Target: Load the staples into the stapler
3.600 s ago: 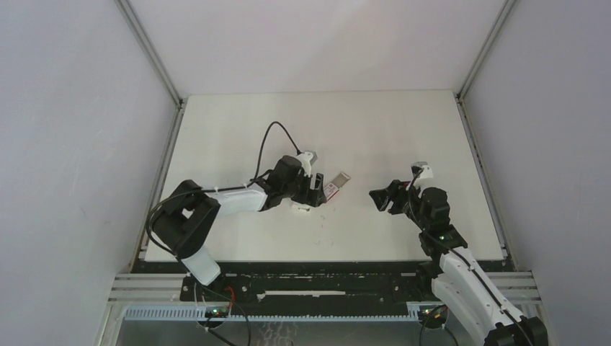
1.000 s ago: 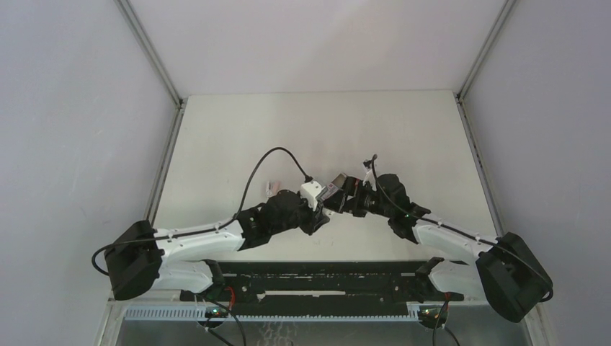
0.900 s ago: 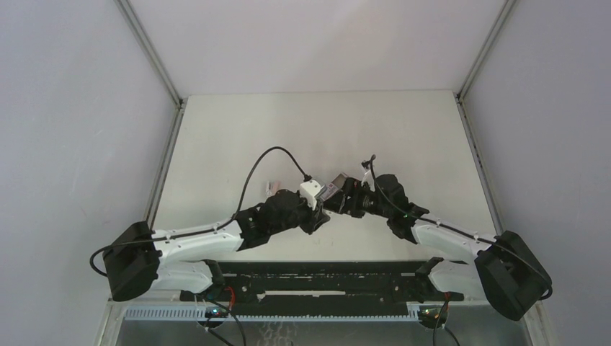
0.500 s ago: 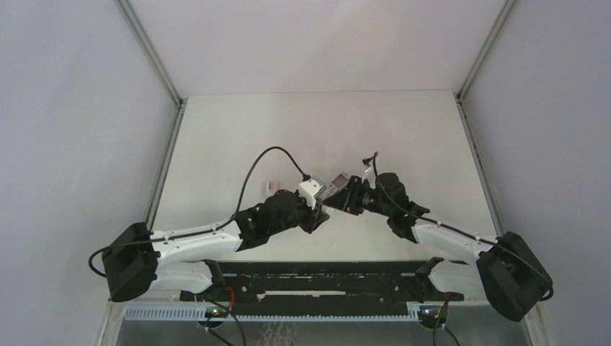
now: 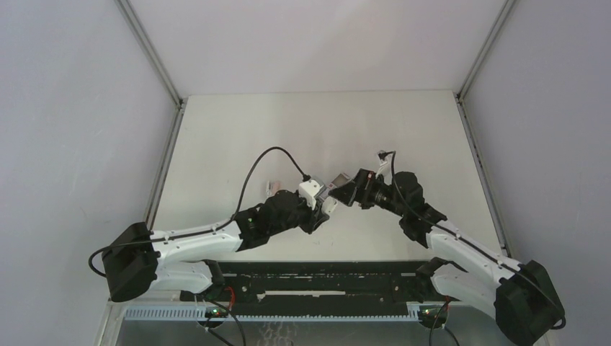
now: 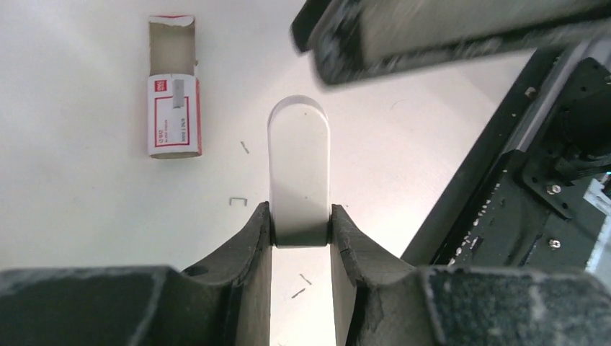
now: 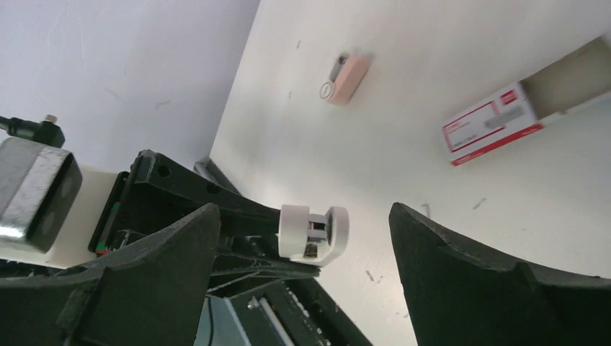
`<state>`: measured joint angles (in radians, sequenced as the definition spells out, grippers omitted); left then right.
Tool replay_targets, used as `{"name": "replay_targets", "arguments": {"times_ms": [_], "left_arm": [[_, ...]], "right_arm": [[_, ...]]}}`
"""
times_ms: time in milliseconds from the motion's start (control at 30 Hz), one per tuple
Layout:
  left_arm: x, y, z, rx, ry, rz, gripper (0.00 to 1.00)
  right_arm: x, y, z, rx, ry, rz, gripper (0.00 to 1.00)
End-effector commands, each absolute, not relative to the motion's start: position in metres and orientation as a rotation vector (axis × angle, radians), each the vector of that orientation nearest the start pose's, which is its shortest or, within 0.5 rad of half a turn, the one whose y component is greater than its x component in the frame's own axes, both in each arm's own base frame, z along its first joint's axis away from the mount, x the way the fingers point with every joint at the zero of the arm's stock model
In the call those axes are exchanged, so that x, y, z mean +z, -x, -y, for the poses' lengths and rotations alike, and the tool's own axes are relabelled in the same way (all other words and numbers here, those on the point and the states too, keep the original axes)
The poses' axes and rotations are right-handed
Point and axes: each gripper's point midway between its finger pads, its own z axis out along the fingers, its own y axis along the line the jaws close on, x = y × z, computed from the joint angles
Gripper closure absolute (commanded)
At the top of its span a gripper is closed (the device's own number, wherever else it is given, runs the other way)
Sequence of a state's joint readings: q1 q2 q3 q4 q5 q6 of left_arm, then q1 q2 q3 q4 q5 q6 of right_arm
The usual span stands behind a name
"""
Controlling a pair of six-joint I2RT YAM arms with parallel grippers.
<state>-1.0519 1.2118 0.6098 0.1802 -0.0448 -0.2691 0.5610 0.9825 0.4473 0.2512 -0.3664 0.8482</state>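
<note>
1. The right gripper (image 7: 303, 209) has backed a little away from the stapler (image 6: 299, 166) since half a second ago. Its jaws stand wide apart and hold nothing, and the stapler's white end sits in the gap, untouched
2. The left gripper (image 6: 300, 216) is clamped on the stapler's two sides and holds it above the table (image 5: 238, 130)
3. The staples (image 6: 173, 115) lie flat on the table just beyond, the inner tray slid out at one end, with a few loose staples (image 6: 238, 202) scattered nearby
4. Loading is probably not yet done. The right gripper is free to fetch staples, but I cannot tell whether the stapler's magazine is open
5. In the earliest frame the right arm was well apart from the left. Now the two meet mid-table, and a small pink clip (image 5: 272, 186) shows beside the left arm
</note>
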Motion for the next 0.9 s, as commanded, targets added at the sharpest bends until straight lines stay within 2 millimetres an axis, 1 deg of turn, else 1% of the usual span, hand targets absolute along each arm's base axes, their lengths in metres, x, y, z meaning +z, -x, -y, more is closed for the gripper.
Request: {"name": "replay_targets", "arguments": {"times_ms": [0, 67, 100, 200, 267, 333, 467, 633, 867], "left_arm": [[0.149, -0.202, 0.316, -0.686, -0.656, -1.930, 1.00], [0.134, -0.223, 0.289, -0.519, -0.549, -2.008, 1.00], [0.126, -0.237, 0.272, -0.449, -0.478, -2.058, 1.00], [0.106, -0.261, 0.234, -0.343, -0.326, -2.162, 1.00], [0.096, -0.273, 0.217, -0.298, -0.262, -2.195, 1.00], [0.086, -0.281, 0.207, -0.292, -0.233, -2.238, 1.00], [0.069, -0.293, 0.200, -0.275, -0.237, -2.308, 1.00], [0.065, -0.301, 0.204, -0.289, -0.259, -2.329, 0.99], [0.057, -0.306, 0.208, -0.295, -0.267, -2.356, 0.84]], "right_arm": [[0.185, -0.240, -0.227, 1.127, 0.009, -1.981, 0.14], [0.180, -0.245, -0.211, 1.039, -0.013, -1.988, 0.14], [0.178, -0.247, -0.204, 0.997, -0.022, -1.990, 0.14], [0.171, -0.251, -0.183, 0.882, -0.048, -2.003, 0.14], [0.166, -0.253, -0.171, 0.817, -0.061, -2.014, 0.15], [0.162, -0.254, -0.163, 0.777, -0.077, -2.025, 0.15], [0.154, -0.255, -0.153, 0.723, -0.091, -2.047, 0.15], [0.150, -0.257, -0.153, 0.716, -0.097, -2.062, 0.16], [0.145, -0.258, -0.154, 0.709, -0.096, -2.077, 0.16]]}}
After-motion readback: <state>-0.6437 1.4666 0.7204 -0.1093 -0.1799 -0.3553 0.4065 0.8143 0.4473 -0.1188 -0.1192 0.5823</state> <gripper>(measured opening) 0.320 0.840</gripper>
